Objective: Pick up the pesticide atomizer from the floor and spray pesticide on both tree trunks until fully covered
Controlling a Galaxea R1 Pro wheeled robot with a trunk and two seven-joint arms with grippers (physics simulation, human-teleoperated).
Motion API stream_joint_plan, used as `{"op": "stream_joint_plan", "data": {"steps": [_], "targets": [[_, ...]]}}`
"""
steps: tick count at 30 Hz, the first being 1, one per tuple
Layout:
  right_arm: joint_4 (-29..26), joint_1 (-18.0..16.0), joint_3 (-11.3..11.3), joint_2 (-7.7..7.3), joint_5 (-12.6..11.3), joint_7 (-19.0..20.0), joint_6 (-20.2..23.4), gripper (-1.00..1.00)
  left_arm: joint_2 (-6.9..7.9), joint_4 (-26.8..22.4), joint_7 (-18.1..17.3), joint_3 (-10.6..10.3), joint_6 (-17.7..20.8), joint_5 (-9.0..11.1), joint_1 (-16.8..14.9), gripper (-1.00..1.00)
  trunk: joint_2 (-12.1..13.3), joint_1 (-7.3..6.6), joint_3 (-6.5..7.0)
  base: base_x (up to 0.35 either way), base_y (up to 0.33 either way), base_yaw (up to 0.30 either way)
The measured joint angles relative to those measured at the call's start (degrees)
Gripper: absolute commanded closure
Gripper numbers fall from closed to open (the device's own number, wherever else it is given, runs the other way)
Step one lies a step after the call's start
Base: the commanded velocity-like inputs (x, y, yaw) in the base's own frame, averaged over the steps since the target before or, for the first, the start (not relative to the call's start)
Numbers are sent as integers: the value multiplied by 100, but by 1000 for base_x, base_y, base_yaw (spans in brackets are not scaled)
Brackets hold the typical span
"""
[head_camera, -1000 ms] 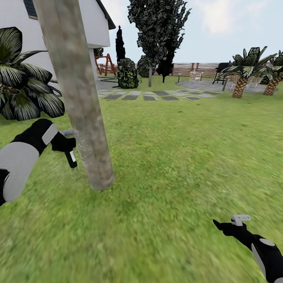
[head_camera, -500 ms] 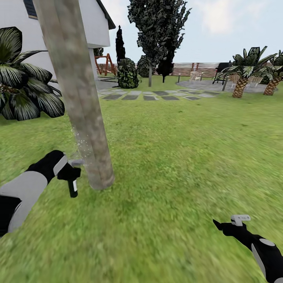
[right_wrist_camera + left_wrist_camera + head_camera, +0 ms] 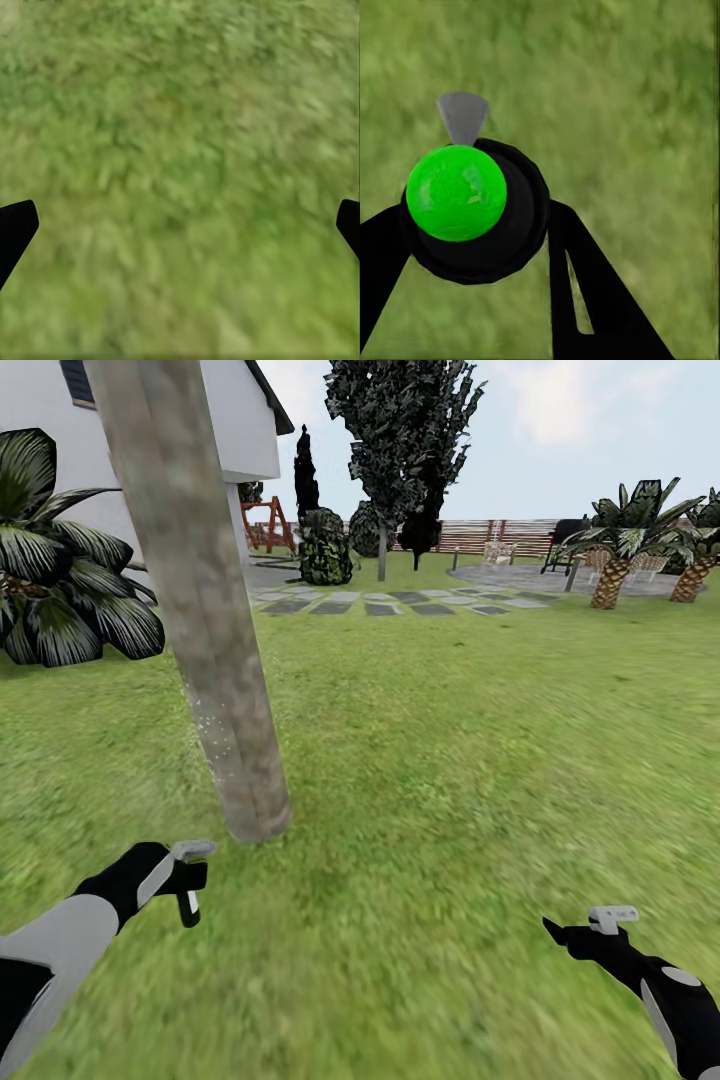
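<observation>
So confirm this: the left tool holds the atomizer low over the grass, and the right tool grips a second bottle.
Not quite. The right tool is open and empty, as the right wrist view shows. The left tool does hold the atomizer low over the grass.

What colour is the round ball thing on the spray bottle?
Bright green, on the black pesticide atomizer. It shows best in the left wrist view.

A home's back garden: grass lawn [image 3: 450, 760], slatted wooden fence [image 3: 500, 535], stepping stones [image 3: 380, 603], white house [image 3: 200, 420] beside trees [image 3: 400, 430].
</observation>
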Motion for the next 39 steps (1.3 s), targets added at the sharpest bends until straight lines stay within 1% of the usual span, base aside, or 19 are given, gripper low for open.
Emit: {"op": "stream_joint_plan", "data": {"steps": [2,6,8,9,12,14,23,34,39], "targets": [[-3,0,-2,0,2,2,4,-100,1,-25,4,-13,-297,145,98,100,0,-1,1,110,-186,70],[11,-2,1,7,-4,-1,-1,-100,-8,-19,12,-23,-439,190,149,100,0,-2,7,146,-231,231],[13,-2,5,9,-4,-5,-2,-100,-12,-27,15,-26,-453,199,158,100,0,-2,12,152,-239,264],[13,-2,6,11,-4,-5,-2,-100,-37,-30,13,-28,-458,216,160,100,0,-2,16,153,-240,251],[12,-1,2,14,-5,-6,-2,-100,-182,-30,19,-29,-469,164,160,100,0,-2,26,153,-240,112],[5,0,-2,10,-6,-6,-6,-100,-217,-29,20,-32,-471,138,164,100,0,-2,27,153,-240,20],[11,0,0,8,1,-14,-11,-100,-230,-28,20,-24,-472,120,165,100,0,-2,28,153,-240,10],[16,-2,6,10,4,-15,-10,-100,-228,-31,20,-23,-470,120,165,100,0,-2,51,153,-240,250],[19,0,6,14,3,-15,-10,-100,-230,-29,20,-24,-471,120,164,100,0,-2,55,153,-240,55]]}}
